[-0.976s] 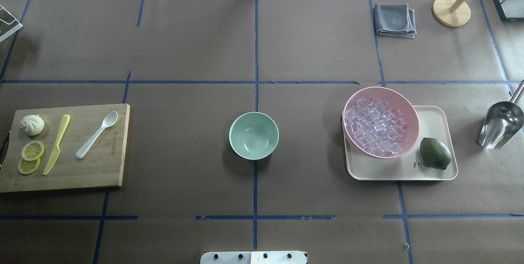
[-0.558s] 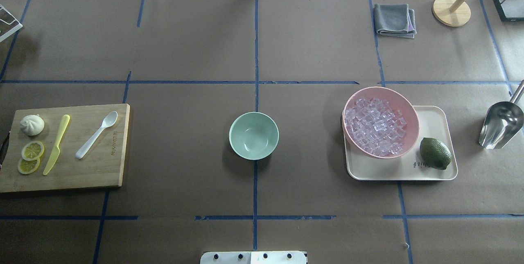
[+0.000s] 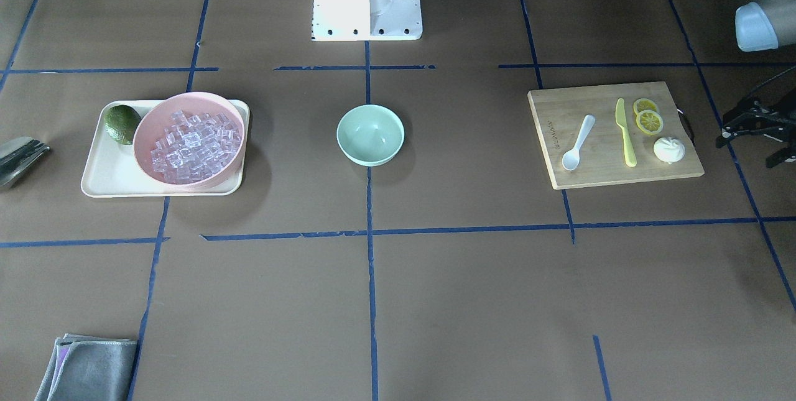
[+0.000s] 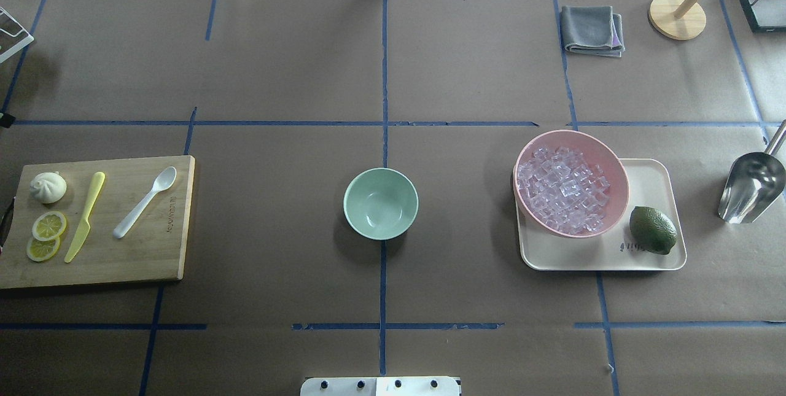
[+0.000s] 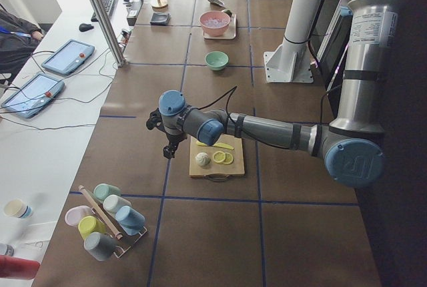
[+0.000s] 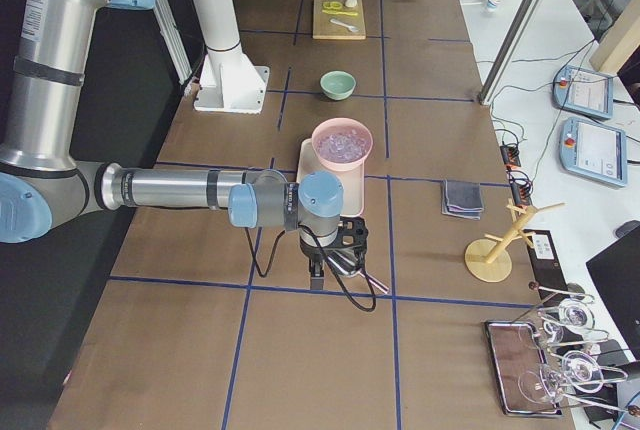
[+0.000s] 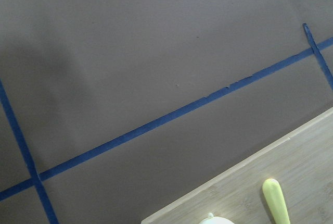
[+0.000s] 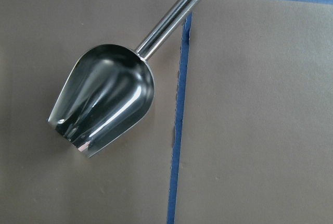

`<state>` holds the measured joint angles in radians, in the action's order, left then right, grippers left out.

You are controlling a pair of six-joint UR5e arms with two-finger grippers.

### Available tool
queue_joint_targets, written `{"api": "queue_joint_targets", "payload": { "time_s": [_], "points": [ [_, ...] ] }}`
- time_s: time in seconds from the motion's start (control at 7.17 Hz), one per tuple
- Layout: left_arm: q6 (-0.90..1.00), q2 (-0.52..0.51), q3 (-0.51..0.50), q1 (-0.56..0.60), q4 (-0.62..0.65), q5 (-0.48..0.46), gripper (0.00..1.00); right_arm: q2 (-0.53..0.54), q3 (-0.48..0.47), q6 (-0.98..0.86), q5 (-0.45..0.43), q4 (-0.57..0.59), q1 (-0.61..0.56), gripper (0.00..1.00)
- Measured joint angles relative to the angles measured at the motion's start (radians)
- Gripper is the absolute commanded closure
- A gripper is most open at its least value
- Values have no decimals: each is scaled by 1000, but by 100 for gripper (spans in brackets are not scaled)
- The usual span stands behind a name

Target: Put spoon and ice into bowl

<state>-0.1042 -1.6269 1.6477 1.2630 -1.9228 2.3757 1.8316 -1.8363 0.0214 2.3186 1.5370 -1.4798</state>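
Observation:
The white spoon lies on a wooden cutting board at the left, next to a yellow knife. The mint-green bowl stands empty at the table's middle. Several clear ice cubes fill a pink bowl on a cream tray at the right. My left gripper hangs off the board's outer side, open and empty. My right gripper is above a steel scoop; it is open.
A bun and lemon slices share the board. A lime lies on the tray. A grey cloth and a wooden stand are at the far right. A mug rack is beyond the board.
A small dark part of my left gripper has come into the overhead view at its left edge. Nothing on the table has moved.

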Motion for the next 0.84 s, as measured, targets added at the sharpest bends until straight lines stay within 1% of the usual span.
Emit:
{"api": "queue_joint_targets", "payload": {
  "time_s": [0.28, 0.42, 0.7, 0.84],
  "points": [
    [-135, -3, 20, -140, -79, -10, 0, 0, 0, 0, 4, -5, 0, 0],
    [-180, -1, 31, -210, -123, -54, 0, 1, 0, 1, 5, -12, 0, 0],
    [-209, 5, 43, -327, -197, -186, 0, 1, 0, 1, 5, -20, 0, 0],
    [-211, 5, 46, -363, -208, -218, 0, 1, 0, 2, 5, -22, -1, 0]
  ]
}}
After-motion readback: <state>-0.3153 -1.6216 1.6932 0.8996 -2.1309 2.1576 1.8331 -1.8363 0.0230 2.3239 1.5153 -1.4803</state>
